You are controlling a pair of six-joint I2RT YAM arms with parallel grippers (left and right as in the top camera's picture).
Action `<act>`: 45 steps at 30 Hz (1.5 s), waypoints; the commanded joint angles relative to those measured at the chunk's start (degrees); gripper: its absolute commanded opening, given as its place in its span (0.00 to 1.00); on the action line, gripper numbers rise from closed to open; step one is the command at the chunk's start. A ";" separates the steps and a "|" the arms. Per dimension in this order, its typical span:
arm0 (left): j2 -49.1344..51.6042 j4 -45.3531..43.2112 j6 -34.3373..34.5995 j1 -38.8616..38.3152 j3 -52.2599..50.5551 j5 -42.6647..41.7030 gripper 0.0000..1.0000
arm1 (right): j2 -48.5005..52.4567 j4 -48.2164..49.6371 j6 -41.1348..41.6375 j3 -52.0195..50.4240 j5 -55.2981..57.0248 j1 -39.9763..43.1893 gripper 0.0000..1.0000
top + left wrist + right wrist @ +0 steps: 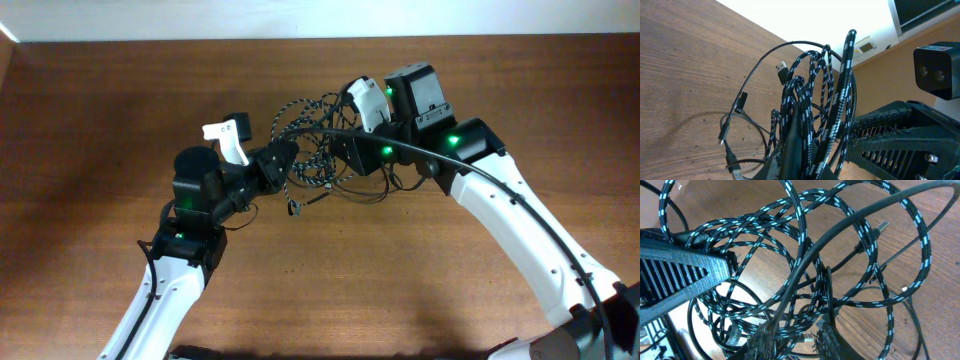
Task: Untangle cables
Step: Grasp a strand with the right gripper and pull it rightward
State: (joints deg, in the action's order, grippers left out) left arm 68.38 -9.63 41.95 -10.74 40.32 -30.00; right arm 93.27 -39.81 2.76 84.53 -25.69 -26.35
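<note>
My left gripper was clenched on the braided cable. Its loops bunched just beyond the fingertips, with thin black cables tangled through. My right gripper sat in the bundle's far side; I couldn't tell its grip.

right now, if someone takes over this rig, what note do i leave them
Left gripper: shut on the braided cable at the left side of the tangle.
Right gripper: pushed into the right side, braided loops between its fingers; grip cannot be told.
Cables: the braided cable and the thin black cables form one knot between the grippers, over the table.
Done: nothing separated yet.
Left: free every cable and lay them apart.
</note>
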 commanded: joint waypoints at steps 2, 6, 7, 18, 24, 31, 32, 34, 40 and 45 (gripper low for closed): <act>-0.59 -0.55 -0.92 0.13 0.87 -0.22 0.00 | 2.80 0.24 -1.07 0.24 2.16 -2.23 0.30; -0.59 -0.52 -0.90 0.02 0.87 -0.22 0.00 | 3.15 1.16 -0.87 0.28 -1.66 -4.07 0.30; -0.59 -0.52 -0.92 0.02 0.87 -0.22 0.00 | 3.15 2.62 -0.87 0.28 -1.68 -4.00 0.27; -0.59 12.02 -1.57 0.02 0.85 1.20 0.00 | -40.35 8.57 4.11 8.07 5.09 27.58 0.04; -0.57 29.90 -1.55 0.02 0.85 39.10 0.00 | -47.01 7.91 4.13 8.07 33.99 30.18 0.04; -0.46 35.26 -0.22 0.02 0.85 38.32 0.00 | -41.79 4.83 10.27 6.64 42.32 30.16 0.45; -0.46 35.28 -0.22 0.02 0.85 38.29 0.00 | -40.19 4.68 10.43 6.64 40.30 30.16 0.64; -0.46 35.45 -0.22 0.02 0.85 37.88 0.00 | -36.68 2.82 19.80 6.64 31.87 30.12 0.99; -0.48 31.36 -17.33 0.02 0.85 19.21 0.00 | -18.88 -1.70 47.71 6.62 4.00 21.86 0.99; -0.46 17.73 -22.80 0.02 0.85 15.17 0.00 | 2.78 -22.64 46.97 6.62 -6.29 7.23 0.68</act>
State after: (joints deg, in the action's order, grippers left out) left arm 68.23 8.67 20.71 -10.90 40.49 -13.32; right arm 88.99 -57.78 50.04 91.98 -29.87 -15.20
